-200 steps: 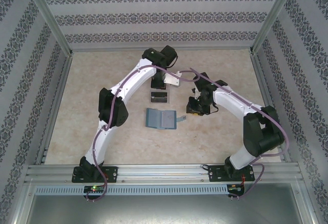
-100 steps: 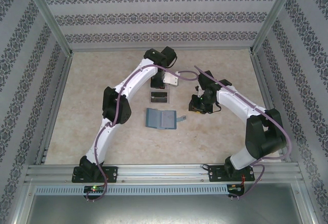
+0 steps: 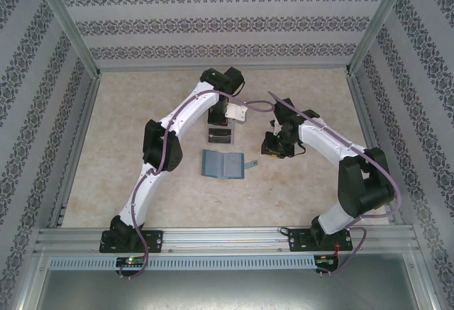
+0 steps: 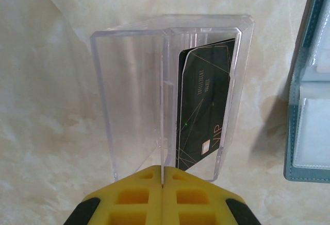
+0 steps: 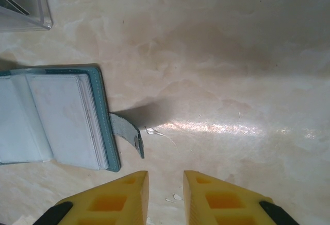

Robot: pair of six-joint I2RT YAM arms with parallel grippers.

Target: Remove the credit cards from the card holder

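Main risk: the right claw (image 5: 166, 181), its yellow fingers a narrow gap apart and holding nothing, hangs over the pale marble-patterned table (image 5: 232, 55) just right of the small teal-blue soft card holder (image 5: 100, 117), beside its grey strap tab (image 5: 129, 132). A pinch there would likely catch the tab and drag or flip the light wallet instead of freeing a card. The card holder lies open like a book near the table's centre. Its clear pockets look pale, and I cannot tell whether cards remain inside. Just beyond it, on the far side, sits a clear rectangular plastic tray (image 4: 129, 96) with a middle divider (image 4: 163, 91). Two dark credit cards (image 4: 203, 106) with thin gold lines rest in the compartment on the wallet's side; the other compartment is empty. The left claw (image 4: 162, 176) is fully shut, its seam lined up with the divider. Whether it pinches that wall I cannot tell, but a pull could tip the tray.
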